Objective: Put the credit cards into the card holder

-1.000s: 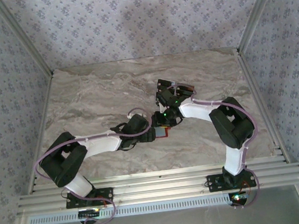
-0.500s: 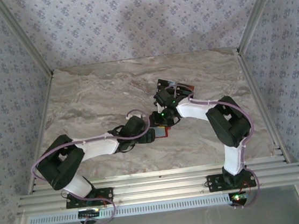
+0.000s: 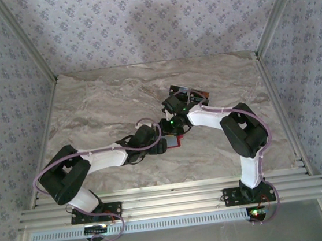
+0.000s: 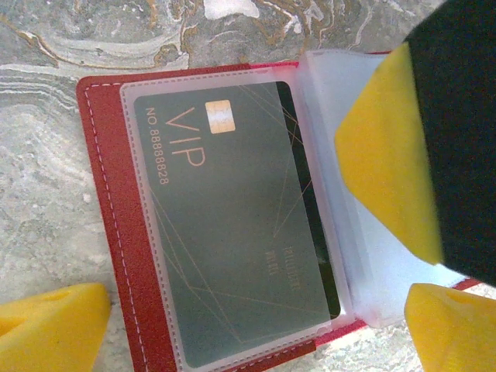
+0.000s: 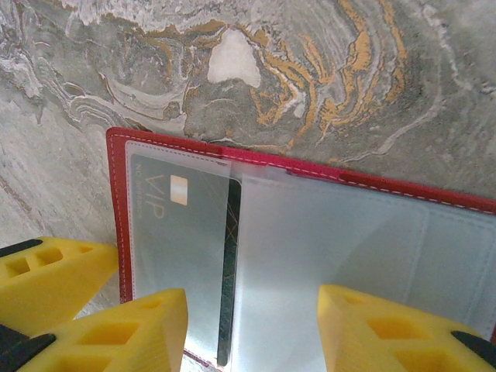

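The red card holder (image 4: 108, 232) lies open on the marble table (image 3: 101, 104), between both grippers. One black VIP credit card (image 4: 232, 232) sits inside its left clear pocket, also seen from the right wrist as the card (image 5: 182, 248). My left gripper (image 4: 248, 341) is open, its yellow fingers straddling the holder's near edge. My right gripper (image 5: 256, 341) is open too and hovers over a loose clear sleeve (image 5: 325, 256). One of its fingers (image 4: 395, 155) rests on that sleeve. In the top view the holder (image 3: 177, 142) is mostly covered by both wrists.
A dark flat stack (image 3: 196, 97), apparently more cards, lies on the table just behind the right wrist. Metal frame rails (image 3: 170, 201) run along the near edge, and patterned walls close in the back and both sides.
The right gripper has edged left, closer to the left gripper, and leaves slightly more of the red holder's right side showing. The left arm has shifted only slightly.
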Tool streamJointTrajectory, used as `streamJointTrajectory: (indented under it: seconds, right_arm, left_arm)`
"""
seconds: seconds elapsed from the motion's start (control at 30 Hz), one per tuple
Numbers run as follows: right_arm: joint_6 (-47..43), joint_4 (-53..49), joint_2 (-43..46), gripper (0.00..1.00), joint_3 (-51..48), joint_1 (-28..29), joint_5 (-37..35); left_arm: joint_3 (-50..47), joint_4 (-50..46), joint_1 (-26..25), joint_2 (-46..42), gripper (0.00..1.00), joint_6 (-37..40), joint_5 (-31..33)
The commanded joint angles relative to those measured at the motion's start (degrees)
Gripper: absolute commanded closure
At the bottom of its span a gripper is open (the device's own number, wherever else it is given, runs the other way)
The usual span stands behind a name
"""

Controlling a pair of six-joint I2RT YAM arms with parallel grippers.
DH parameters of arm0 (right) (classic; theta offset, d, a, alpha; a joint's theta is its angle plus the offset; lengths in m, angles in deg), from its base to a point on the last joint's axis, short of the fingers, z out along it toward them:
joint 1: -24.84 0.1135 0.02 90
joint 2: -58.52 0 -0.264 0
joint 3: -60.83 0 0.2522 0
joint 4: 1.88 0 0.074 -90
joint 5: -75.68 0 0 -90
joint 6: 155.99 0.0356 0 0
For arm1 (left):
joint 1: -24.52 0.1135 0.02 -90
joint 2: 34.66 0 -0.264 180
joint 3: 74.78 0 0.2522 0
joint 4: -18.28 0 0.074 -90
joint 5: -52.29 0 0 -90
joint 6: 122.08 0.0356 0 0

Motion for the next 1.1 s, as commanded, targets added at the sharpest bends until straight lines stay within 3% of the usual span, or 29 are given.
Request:
streamJointTrajectory:
  seconds: [0.0, 0.5, 1.07]
  right_arm:
    - [0.97, -0.48, -1.16, 0.51, 1.32, 0.29, 0.88]
    - [0.99, -0.7, 0.39, 0.5, 2.03, -0.79, 1.07]
    - [2.27, 1.26, 5.01, 0.48, -5.89, -2.73, -0.7]
  left_arm:
    - [0.21, 0.28, 0.06, 1.16, 0.02, 0.38, 1.09]
    - [-1.29, -0.15, 0.05, 4.33, 0.03, -1.34, 2.45]
    - [-1.68, 0.66, 0.09, 5.69, 0.04, -1.59, 2.43]
